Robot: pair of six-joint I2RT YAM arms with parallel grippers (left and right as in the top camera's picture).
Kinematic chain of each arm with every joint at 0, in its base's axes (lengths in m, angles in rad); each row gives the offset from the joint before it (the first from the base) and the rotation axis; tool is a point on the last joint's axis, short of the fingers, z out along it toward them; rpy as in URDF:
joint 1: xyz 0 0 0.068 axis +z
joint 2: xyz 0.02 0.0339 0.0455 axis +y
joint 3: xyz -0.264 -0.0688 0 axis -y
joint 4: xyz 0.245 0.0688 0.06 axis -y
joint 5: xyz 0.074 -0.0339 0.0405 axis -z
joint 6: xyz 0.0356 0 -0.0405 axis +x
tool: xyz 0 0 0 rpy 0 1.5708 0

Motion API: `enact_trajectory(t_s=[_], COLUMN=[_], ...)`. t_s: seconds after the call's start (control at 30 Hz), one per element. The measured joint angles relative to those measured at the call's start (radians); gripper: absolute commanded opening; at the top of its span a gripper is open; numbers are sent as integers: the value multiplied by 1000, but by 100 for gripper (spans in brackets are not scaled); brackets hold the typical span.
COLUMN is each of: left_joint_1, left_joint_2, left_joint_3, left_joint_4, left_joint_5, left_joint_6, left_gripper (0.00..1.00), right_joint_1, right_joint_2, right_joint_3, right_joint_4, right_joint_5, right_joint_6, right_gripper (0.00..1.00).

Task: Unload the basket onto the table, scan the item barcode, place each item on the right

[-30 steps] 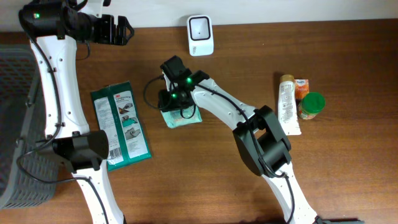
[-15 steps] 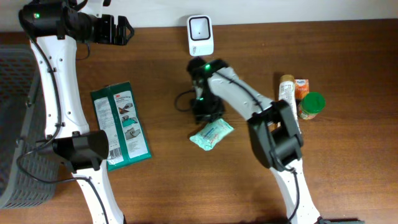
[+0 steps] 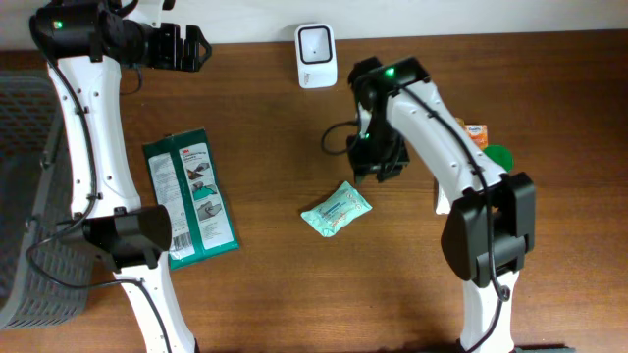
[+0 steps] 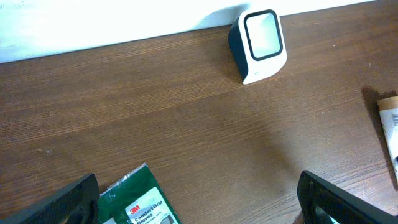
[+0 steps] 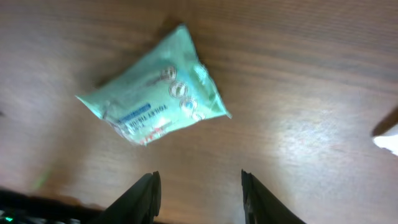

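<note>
Well, packet [image 3: 336, 209] on table [image 3: 285, 294], outside basket [image 3: 20, 127].

Bright even light, right wrist view motion-blurred

The table [image 3: 265, 284] was seen straight down from overhead. The scanner [image 4: 258, 43] was viewed obliquely from the left wrist, the pale green packet [image 5: 155, 102] closely from the right; both appeared overhead.

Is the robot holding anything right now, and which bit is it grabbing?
Nothing is held. The green packet lies loose on the table. The right gripper is open with nothing in it. The left gripper is open and empty too.
</note>
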Motion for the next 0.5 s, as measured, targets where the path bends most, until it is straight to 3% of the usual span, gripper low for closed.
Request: enact_trajectory(t_s=[0.27,0.4,0.5], left_joint_1=[1,1,1], left_joint_2=[0,0,0], left_joint_3=[0,0,0], left_joint_4=[0,0,0], left_joint_5=[0,0,0], left_joint_6=[0,0,0], left_gripper=[99,99,99], right_joint_1=[32,32,32], right_joint_2=[4,4,3], right_joint_3=[-175,-235,-285], right_joint_4=[46,78,155], right_joint_5=[3,11,29], right_joint_6=[2,2,3], right_gripper=[28,16,12])
